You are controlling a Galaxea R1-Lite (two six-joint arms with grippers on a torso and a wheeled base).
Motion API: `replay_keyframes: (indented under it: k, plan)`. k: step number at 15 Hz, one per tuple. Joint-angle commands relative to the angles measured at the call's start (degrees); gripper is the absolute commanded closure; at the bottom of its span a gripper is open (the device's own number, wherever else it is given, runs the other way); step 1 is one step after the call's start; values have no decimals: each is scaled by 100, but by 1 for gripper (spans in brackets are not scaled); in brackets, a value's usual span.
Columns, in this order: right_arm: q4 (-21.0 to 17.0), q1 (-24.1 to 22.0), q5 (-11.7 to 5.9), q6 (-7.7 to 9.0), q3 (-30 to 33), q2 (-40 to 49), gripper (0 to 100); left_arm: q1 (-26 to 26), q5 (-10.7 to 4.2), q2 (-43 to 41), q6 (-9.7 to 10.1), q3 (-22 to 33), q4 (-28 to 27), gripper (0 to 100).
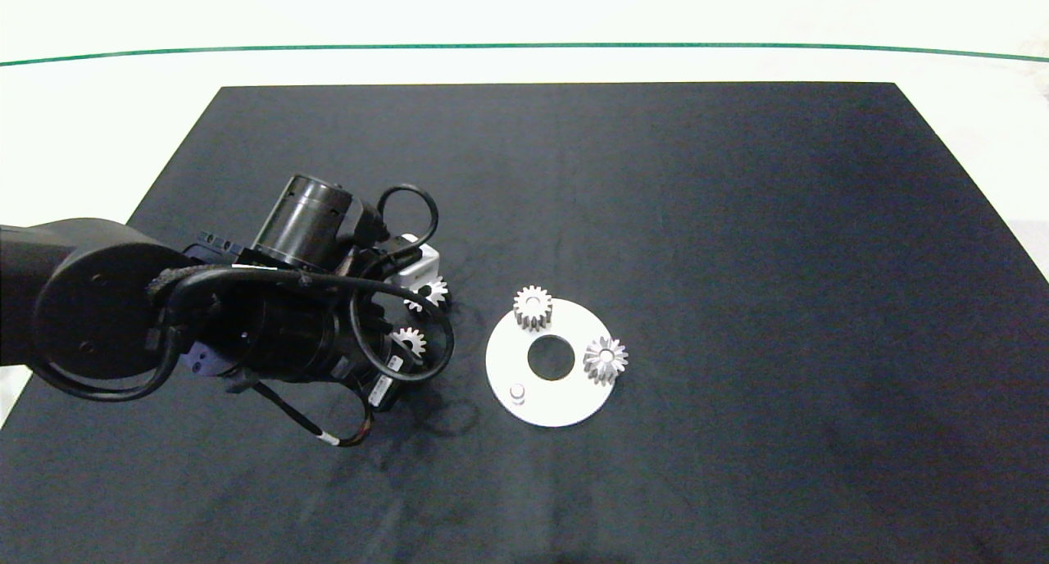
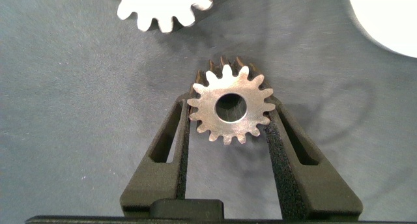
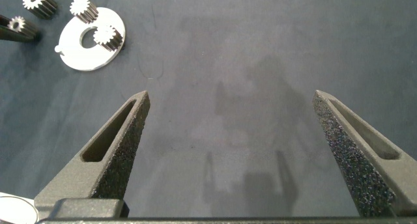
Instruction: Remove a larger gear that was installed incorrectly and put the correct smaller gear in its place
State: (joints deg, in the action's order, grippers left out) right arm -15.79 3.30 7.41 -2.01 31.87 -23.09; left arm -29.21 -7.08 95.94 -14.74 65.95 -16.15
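- Left gripper (image 2: 228, 120) has its fingers pressed against the smaller gear (image 2: 230, 107) (beside the white disc (image 1: 565, 404)).
- Right gripper (image 3: 233, 129) hangs wide open over bare mat.

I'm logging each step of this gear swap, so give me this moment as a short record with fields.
left gripper: low over the black mat, beside the white disc, fingers closed on the smaller gear
smaller gear: straight-toothed, round bore, flat between the finger pads
white disc: on the black mat, one bare peg, centre hole
on the disc: a straight-toothed gear at its far edge, a star-toothed gear at its right edge
loose gear: on the mat by the left arm
right gripper: open above bare mat, away from the disc
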Motion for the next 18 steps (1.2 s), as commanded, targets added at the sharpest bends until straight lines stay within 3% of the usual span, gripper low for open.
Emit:
replay_keyframes:
  k: [1,5,6,12,16,18]
  plan:
    - [-3,4,6,-1,13,-29,0,-182,-12,-339,32,-21,-11,87]
    - [-12,4,-3,-1,39,6,0,-691,-65,-849,112,-346,-11,87]
    - [-12,-5,-3,-1,48,15,0,-832,-144,-910,120,-408,-11,87]
    - [-47,-49,-12,17,136,112,0,-1896,-953,-849,112,-557,16,87]
    - [-65,-313,-20,25,144,208,0,-2379,-1225,-506,138,-408,42,87]
    - [-65,-339,-20,25,153,261,0,-2449,-1225,-322,199,-249,60,87]
